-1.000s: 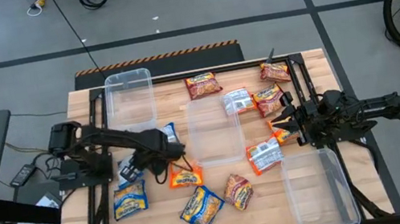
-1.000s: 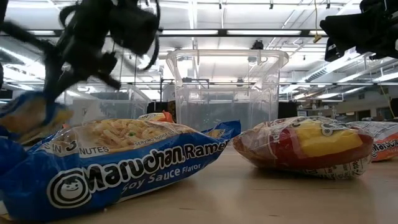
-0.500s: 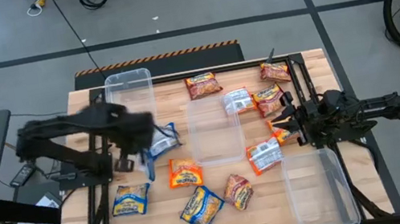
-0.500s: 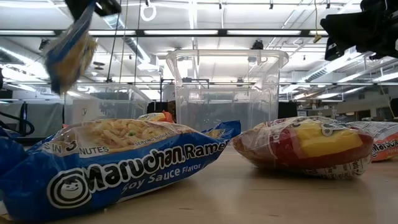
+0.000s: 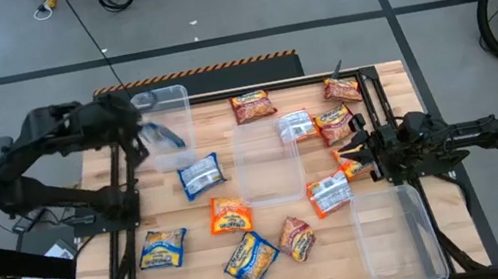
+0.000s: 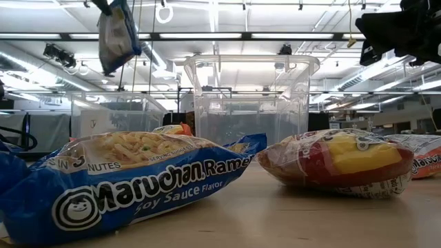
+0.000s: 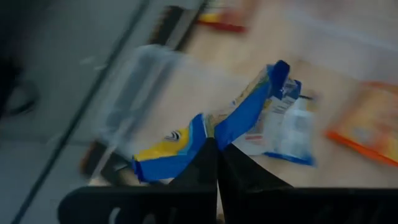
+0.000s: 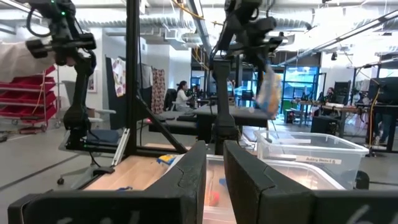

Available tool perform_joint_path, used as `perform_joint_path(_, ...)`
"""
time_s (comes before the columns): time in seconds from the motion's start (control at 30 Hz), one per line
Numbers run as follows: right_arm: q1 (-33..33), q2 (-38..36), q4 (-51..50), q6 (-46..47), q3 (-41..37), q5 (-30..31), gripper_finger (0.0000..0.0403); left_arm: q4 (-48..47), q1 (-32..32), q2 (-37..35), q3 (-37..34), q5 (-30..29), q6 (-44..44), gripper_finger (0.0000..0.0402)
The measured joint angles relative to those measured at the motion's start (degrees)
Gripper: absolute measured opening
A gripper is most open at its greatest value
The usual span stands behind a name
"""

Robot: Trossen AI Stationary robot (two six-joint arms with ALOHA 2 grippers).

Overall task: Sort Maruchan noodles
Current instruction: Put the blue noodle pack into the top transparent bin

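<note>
Blue-yellow packet (image 7: 205, 127): one of the Maruchan noodles, pinched at its middle and hanging in the air above the far-left bin (image 5: 165, 123); hangs high in the low view too
left pincer (image 7: 217, 152): fingers closed on the blue-yellow packet, up at the counter's far-left corner
far-left bin: clear plastic, looks empty from above, just under the carried packet
step: transport, packet over the bin and not yet released (my read)
next move: lower or centre over the bin opening, then part the fingers so the packet drops inside; crinkly wrapper may cling to a finger
other packets on the counter (image 5: 392, 85): blue one (image 5: 200, 175) lying label-down just beside the middle bin (image 5: 267, 162); orange one (image 5: 229, 214) near it; blue pair (image 5: 163, 247) (image 5: 251, 258) toward the near edge; dark red ones (image 5: 252, 106) (image 5: 295, 238) scattered; more red and orange-white on the right side
right pincer (image 5: 358, 157): hovers right of the middle bin near the right-hand packets, holds nothing; own view shows fingers only slightly apart
near-right bin (image 5: 397, 236): clear, nothing visible inside
progress: early, nearly all packets unsorted on the wood
</note>
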Motion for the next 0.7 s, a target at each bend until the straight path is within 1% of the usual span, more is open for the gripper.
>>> perform_joint_path(0.1, 0.0, 0.0, 0.0, 0.0, 0.0, 0.0, 0.0064, 0.1, 4.8, 1.5, 0.0, -1.6, -2.8, 0.0001)
perform_joint_path(0.23, 0.0, 0.0, 0.0, 0.0, 0.0, 0.0, 0.0064, 0.7, 9.0, 5.3, -0.1, -1.6, -7.0, 0.0001)
perform_joint_path(0.5, 0.0, 0.0, 0.0, -1.2, 0.0, 0.0, 0.0064, 0.6, 12.9, 14.7, -0.1, -0.8, -11.6, 0.0001)
perform_joint_path(0.7, 0.0, 0.0, 0.0, -1.0, 0.0, 0.0, 0.0064, 0.9, 15.3, 19.5, -0.1, 1.4, -14.1, 0.0001)
